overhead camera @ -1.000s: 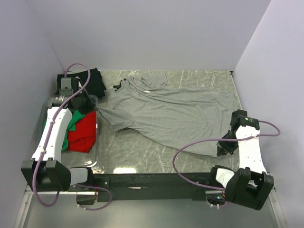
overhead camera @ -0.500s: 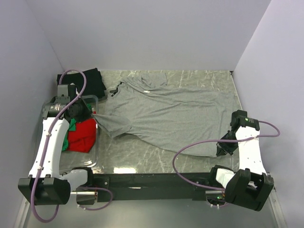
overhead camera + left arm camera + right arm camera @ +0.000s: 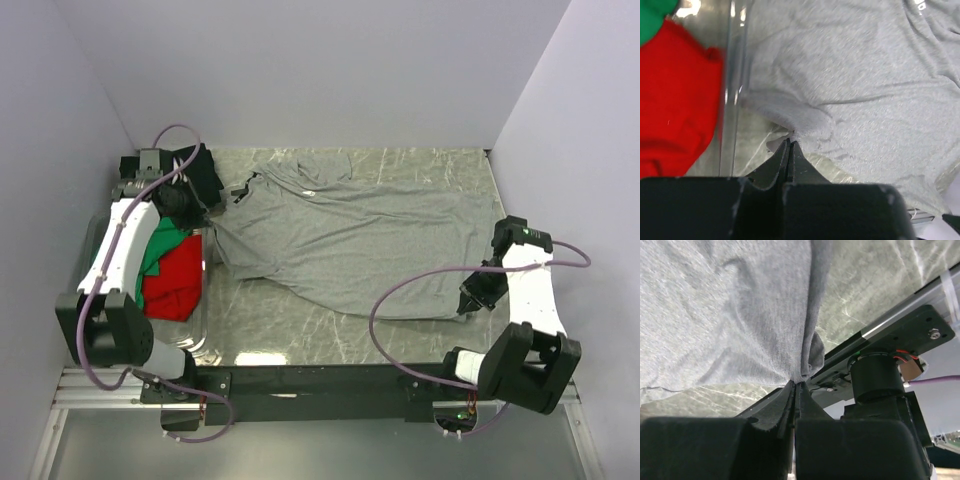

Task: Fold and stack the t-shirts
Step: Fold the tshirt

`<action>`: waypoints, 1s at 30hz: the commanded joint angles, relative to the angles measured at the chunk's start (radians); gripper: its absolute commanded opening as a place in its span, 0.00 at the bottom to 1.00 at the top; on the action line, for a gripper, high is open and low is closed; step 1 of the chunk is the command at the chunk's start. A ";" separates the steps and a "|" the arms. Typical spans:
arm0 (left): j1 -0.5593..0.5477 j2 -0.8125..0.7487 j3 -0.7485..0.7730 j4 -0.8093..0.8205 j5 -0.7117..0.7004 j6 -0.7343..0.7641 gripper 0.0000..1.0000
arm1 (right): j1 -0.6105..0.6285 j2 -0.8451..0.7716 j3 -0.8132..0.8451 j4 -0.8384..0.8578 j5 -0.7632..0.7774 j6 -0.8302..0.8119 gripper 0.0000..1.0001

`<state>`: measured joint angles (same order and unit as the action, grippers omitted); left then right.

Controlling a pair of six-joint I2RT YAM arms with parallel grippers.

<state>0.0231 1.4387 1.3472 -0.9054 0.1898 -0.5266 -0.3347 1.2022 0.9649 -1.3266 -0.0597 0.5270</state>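
The heather-grey t-shirt (image 3: 350, 235) lies spread across the marbled table, collar and small white logo toward the back left. My left gripper (image 3: 206, 217) is shut on its left sleeve edge beside the clear bin; in the left wrist view the closed gripper (image 3: 790, 143) pinches a raised fold of grey t-shirt (image 3: 855, 75). My right gripper (image 3: 466, 306) is shut on the shirt's near right hem corner, and grey cloth (image 3: 730, 315) hangs from the closed right gripper (image 3: 796, 383). A black t-shirt (image 3: 195, 170) lies at the back left. Red (image 3: 172, 280) and green (image 3: 155, 250) t-shirts sit in the bin.
The clear plastic bin (image 3: 203, 300) stands at the left edge, its wall (image 3: 732, 100) right beside my left gripper. The black mounting rail (image 3: 330, 380) runs along the near edge, and the right arm's base (image 3: 880, 375) is close under the right gripper. White walls enclose the table.
My left gripper has swung toward the back and slightly right with the sleeve in it. My right arm has shifted slightly toward the back and raised the hem corner a little.
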 commanded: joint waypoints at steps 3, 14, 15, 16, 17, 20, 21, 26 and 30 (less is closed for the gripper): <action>0.001 0.087 0.115 0.065 0.083 0.060 0.01 | -0.021 0.097 0.060 0.052 -0.029 -0.047 0.00; -0.014 0.356 0.394 0.062 0.177 0.103 0.00 | -0.101 0.302 0.238 0.090 -0.039 -0.101 0.00; -0.017 0.388 0.414 0.062 0.177 0.103 0.00 | -0.105 0.316 0.251 0.089 -0.035 -0.105 0.00; -0.017 0.403 0.450 0.060 0.178 0.103 0.00 | -0.113 0.344 0.277 0.089 -0.034 -0.113 0.00; -0.017 0.419 0.467 0.063 0.181 0.100 0.00 | -0.118 0.359 0.290 0.092 -0.034 -0.114 0.00; -0.017 0.471 0.523 0.072 0.195 0.089 0.00 | -0.124 0.421 0.350 0.090 -0.031 -0.119 0.00; -0.017 0.491 0.533 0.080 0.198 0.085 0.00 | -0.125 0.434 0.379 0.092 -0.029 -0.119 0.00; -0.041 0.539 0.602 0.105 0.194 0.050 0.00 | -0.130 0.526 0.458 0.093 -0.029 -0.110 0.00; -0.041 0.552 0.633 0.121 0.172 0.031 0.00 | -0.132 0.565 0.520 0.092 -0.028 -0.104 0.00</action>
<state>-0.0074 1.9949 1.9209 -0.8280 0.3679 -0.4751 -0.4564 1.7554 1.4197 -1.2407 -0.0982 0.4252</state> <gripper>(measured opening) 0.012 0.007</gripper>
